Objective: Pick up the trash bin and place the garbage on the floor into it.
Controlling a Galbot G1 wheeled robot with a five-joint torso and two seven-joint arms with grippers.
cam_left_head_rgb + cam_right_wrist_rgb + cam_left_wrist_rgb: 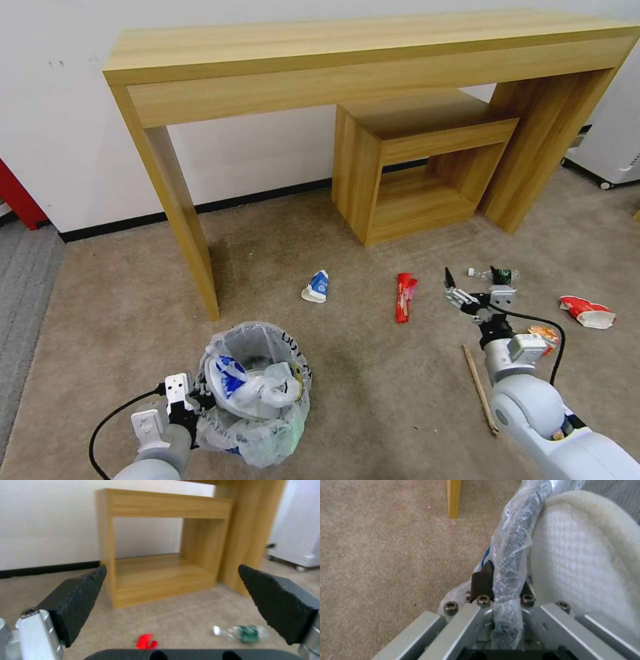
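1. On the head view you have the trash bin [257, 393] low on the left on the beige floor [373, 387], just in front of the wooden table [347, 60] leg. Your left hand [200, 403] is clamped on its bagged rim. Your right hand [460, 293] hovers with fingers spread between the red wrapper [405, 296] and the clear bottle [497, 275]. A blue-white carton [317, 287] and a wooden stick [480, 388] also lie on the carpet.
2. On the left wrist view you see the dark fingers [482, 581] pinching the plastic-wrapped rim, with a white slipper [583, 555] inside.
3. On the right wrist view the pads [80, 597] stand wide apart, holding nothing, above the carpet.
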